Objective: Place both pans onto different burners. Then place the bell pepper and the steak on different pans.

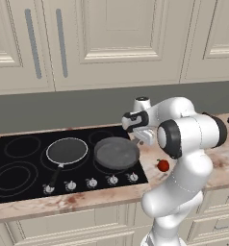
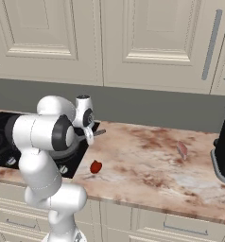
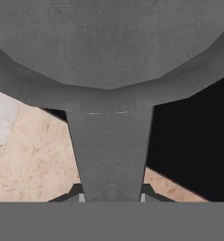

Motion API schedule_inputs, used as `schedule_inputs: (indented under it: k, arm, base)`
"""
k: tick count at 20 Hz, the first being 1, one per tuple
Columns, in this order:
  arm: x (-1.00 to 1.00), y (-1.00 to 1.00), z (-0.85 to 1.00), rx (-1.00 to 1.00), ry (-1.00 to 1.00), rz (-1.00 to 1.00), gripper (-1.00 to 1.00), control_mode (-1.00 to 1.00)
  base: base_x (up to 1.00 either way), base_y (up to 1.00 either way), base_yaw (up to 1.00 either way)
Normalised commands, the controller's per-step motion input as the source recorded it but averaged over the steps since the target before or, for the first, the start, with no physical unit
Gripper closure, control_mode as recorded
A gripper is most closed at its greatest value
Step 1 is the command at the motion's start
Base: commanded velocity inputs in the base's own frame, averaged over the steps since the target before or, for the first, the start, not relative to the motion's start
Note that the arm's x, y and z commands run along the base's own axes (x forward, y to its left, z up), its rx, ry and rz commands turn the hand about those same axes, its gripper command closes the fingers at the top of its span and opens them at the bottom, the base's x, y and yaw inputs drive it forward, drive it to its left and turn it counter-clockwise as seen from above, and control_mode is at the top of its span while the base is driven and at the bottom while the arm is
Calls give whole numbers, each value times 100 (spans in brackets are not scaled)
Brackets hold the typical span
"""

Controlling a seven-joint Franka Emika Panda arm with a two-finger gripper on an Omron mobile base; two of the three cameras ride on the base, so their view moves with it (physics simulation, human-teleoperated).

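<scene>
One frying pan sits on the glossy black cooktop (image 1: 20, 168) and another is held above it in the left base view: the shallow dark pan with a pale rim (image 1: 67, 151) at centre-left, on a ring burner with its long black handle pointing toward the knobs, and the deeper grey pan (image 1: 117, 153) just right of it, over the right-hand burner. The two-finger gripper (image 3: 111, 198) is clenched on the grey pan's flat handle, which fills the lower middle of the hand view.

The step in hand looks like setting this second pan down. To do it well, lower until the base rests flat and centred on its ring, clear of the other pan, then release and lift straight up.

Right of the cooktop, on the marbled counter (image 2: 147, 165), lies the small shiny red bell pepper (image 1: 162, 165). The pale pink steak (image 2: 182, 149) lies at right of the right base view, well apart from the pepper.
</scene>
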Motion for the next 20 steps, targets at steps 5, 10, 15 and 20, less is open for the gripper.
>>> schedule_inputs:
  k: [5,10,15,20]
  arm:
    - [0,19,0,-2,0,0,100,-100]
    - [0,1,-18,-2,0,0,100,-100]
    - [0,0,-30,-2,-2,0,100,-100]
    - [2,0,-19,-1,-2,0,100,-100]
  base:
    - [0,0,0]
    - [0,0,0]
    - [0,0,0]
    - [0,0,0]
